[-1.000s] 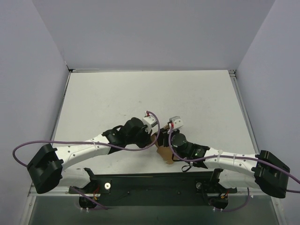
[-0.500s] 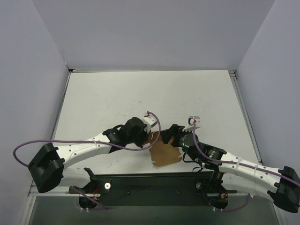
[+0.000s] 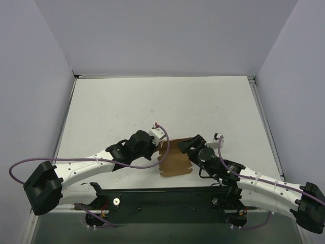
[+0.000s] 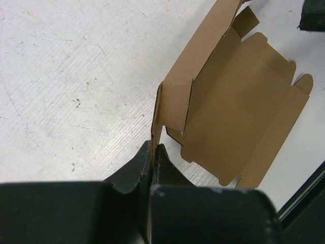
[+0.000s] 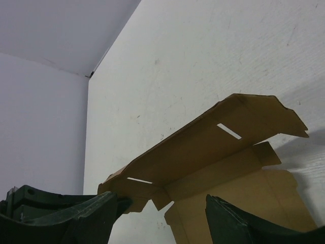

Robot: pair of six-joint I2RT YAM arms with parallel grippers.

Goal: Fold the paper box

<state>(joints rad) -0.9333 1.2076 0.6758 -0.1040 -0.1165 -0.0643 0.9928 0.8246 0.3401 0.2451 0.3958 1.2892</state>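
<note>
Where two arms meet over the one white table [image 3: 127, 101], one brown box [image 3: 175, 161] lies opened out near the front edge, base flat, one long wall raised. The left arm [image 3: 86, 165] and right arm [image 3: 264, 185] carry one gripper each. The left gripper [image 4: 154, 152] is clenched on the raised wall's end flap; the right gripper [image 5: 165, 199] is spread wide, the box just ahead of its fingers [image 5: 86, 218], contact unclear.
</note>
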